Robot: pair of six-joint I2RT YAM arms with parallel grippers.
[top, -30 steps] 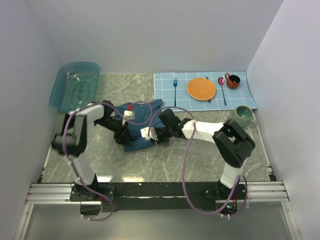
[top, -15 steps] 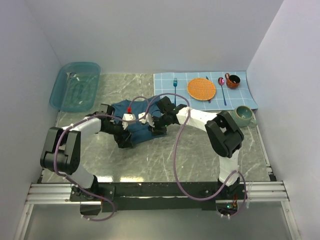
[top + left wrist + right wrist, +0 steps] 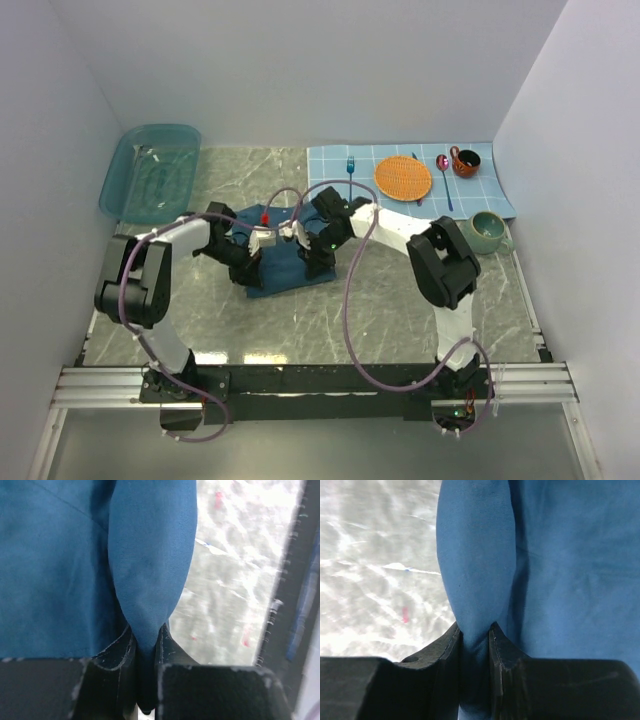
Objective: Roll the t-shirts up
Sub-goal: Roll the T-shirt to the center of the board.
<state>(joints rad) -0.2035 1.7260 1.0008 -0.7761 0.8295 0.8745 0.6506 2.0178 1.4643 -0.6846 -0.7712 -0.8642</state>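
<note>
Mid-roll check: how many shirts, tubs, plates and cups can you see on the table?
Shirt: 1
Tub: 1
Plate: 1
Cups: 2
Total: 5

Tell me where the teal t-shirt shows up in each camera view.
Top external: t-shirt mid-picture, left of centre.
Left wrist: t-shirt fills the left half, fold pinched in left gripper.
Right wrist: t-shirt fills the right half, fold pinched in right gripper.
Shared landmark: the marbled tabletop beside it.
</note>
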